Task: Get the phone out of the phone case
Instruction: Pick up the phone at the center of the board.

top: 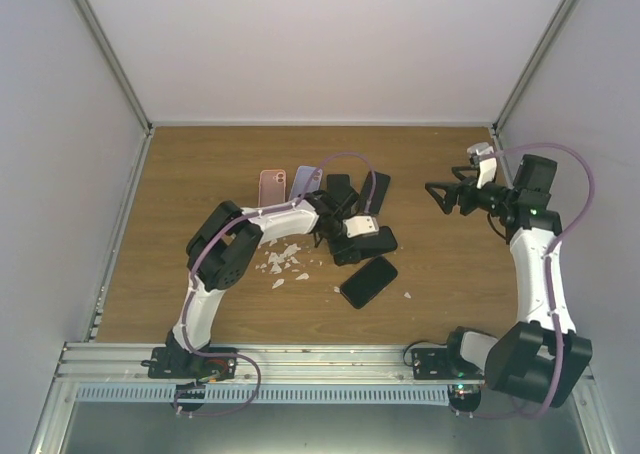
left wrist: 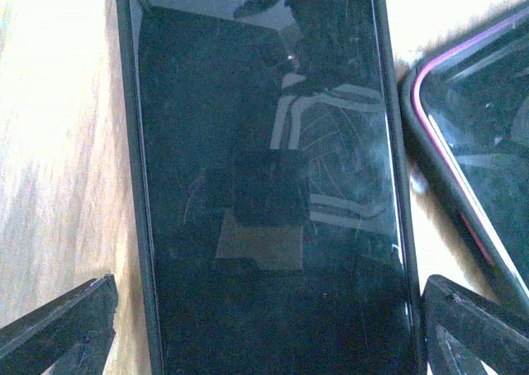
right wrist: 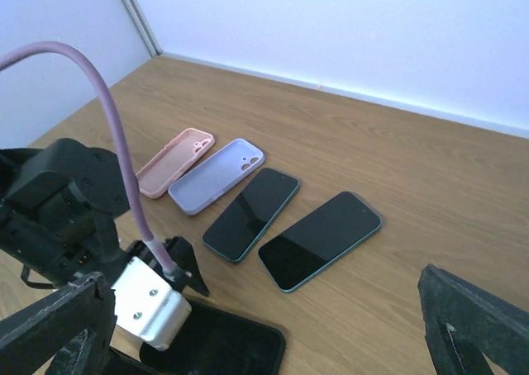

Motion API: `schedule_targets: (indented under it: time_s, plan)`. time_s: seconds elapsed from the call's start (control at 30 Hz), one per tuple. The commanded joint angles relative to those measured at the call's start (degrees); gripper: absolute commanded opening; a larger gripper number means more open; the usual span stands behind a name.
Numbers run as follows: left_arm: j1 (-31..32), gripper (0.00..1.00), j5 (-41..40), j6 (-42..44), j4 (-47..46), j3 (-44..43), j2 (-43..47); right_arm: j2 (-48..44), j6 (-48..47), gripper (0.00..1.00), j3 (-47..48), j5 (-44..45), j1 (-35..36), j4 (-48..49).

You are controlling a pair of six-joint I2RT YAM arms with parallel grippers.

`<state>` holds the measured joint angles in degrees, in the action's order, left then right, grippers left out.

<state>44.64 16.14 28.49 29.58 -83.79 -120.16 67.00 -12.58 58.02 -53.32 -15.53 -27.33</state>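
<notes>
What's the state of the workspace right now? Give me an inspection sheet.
Surface: wooden table, white crumbs scattered by the left arm.
Job's things: black-cased phone lying flat, screen up, not gripped.
Clutter: pink case, lavender case and two teal-edged phones in a row; pink-rimmed phone beside the target, nearer the bases.
Claws: left claw open, straddling the target; right claw open, raised, empty.
Cables: purple cable looping off each arm.
Surroundings: white walls on three sides.

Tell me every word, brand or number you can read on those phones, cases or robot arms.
None: nothing legible in any view.
The black-cased phone with its dark glass screen shows only reflections; the pink rubbery phone case and lilac rubbery phone case are plain.
</notes>
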Motion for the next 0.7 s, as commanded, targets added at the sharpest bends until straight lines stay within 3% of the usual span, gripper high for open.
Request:
schedule_targets:
  time_s: [0.0,0.3,0.47,0.67]
  plan:
    - [1.3,0.99,-0.7,-0.5,0.2,-5.1,-3.5,-2.0,1.6,1.00,-1.0,-2.2,-1.3,1.9]
    - [2.3,0.91,1.4,-1.3,2.9,-9.8,-8.5,-3.6,2.4,1.00,-3.5,-0.6,-1.6,2.8]
    - [2.4,0.81,2.6,-5.2,3.2,-10.6,-8.4,-3.7,3.5,1.00,-3.8,-0.1,-1.6,2.9]
    - [2.3,0.62,2.3,-7.5,0.4,-7.6,-3.6,-1.8,7.4,1.00,-2.5,4.2,-1.6,5.4]
